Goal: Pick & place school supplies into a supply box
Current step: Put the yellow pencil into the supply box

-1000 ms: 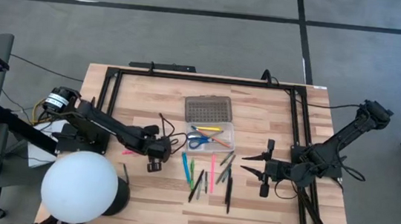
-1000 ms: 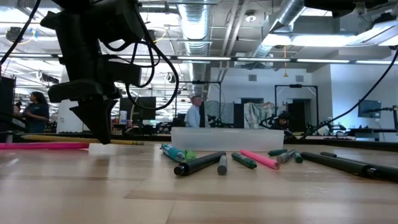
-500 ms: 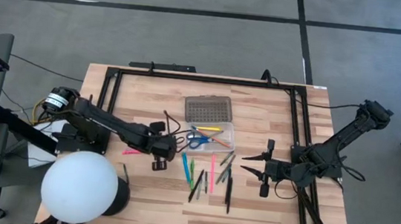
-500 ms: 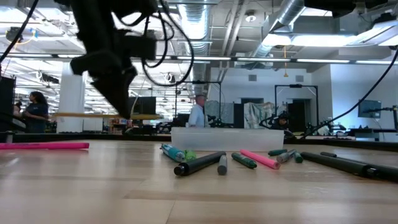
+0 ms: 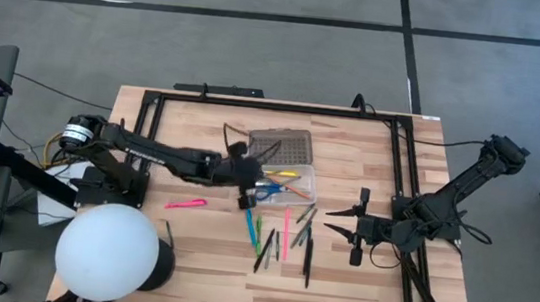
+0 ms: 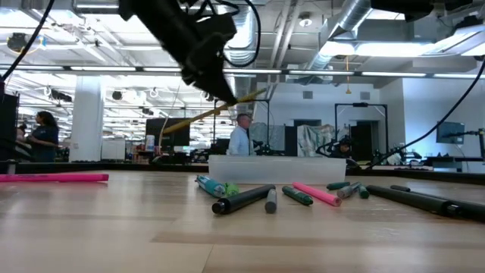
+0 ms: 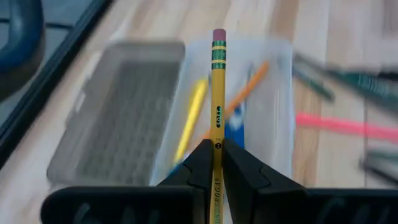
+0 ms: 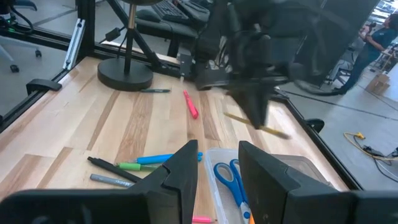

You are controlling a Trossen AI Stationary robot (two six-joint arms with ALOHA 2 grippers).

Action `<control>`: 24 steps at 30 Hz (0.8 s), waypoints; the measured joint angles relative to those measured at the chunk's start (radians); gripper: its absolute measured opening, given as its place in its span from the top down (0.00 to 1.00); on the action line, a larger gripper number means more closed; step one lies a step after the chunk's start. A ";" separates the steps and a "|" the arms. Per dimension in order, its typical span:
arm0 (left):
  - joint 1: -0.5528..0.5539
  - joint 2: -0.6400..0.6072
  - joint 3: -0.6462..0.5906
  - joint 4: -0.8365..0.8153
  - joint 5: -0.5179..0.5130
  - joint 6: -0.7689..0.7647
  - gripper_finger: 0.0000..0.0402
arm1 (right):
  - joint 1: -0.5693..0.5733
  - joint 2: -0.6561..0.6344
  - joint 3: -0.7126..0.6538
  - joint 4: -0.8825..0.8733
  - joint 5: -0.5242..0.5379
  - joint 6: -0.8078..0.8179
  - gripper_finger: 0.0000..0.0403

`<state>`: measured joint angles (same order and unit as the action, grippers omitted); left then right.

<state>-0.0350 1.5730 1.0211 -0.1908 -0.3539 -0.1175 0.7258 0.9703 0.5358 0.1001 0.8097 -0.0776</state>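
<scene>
Behind the table (image 5: 202, 124) a large workshop is showing, with people standing far off. On the table the box (image 5: 283, 164) is lying open, its grey lid folded back and its clear tray (image 7: 281, 118) already holding scissors (image 8: 229, 175), a yellow pen (image 7: 190, 118) and an orange one. The left gripper (image 5: 250, 182) is hanging well above the tray's left end, and its jaws are pressing closed on a yellow pencil (image 7: 217, 118), with the eraser end pointing out over the tray. In the low view this pencil is tilting in the air, touching nothing. More pens are waiting loose beside the box, and a pink marker (image 5: 185, 203) is lying apart on the left side. The right gripper (image 5: 357, 228) is resting at the table's right side, jaws standing open and holding nothing. The step in hand seems to be the carrying of the pencil to the box. Next, I think, the gripper is needing to line the pencil along the tray, go lower, and then open the jaws.
</scene>
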 joint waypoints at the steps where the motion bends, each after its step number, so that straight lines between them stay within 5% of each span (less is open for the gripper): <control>1: 0.017 0.000 0.000 0.030 0.024 0.003 0.96 | 0.000 0.000 0.000 0.000 0.000 0.000 0.73; 16: 0.154 0.114 0.002 0.382 0.243 -0.082 0.96 | -0.003 0.000 0.000 -0.014 0.000 0.000 0.73; 24: 0.184 0.228 0.038 0.403 0.308 -0.105 0.96 | -0.003 0.000 0.000 -0.022 0.000 0.000 0.73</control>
<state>0.1493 1.8007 1.0589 0.2119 -0.0456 -0.2223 0.7231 0.9703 0.5358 0.0780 0.8097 -0.0773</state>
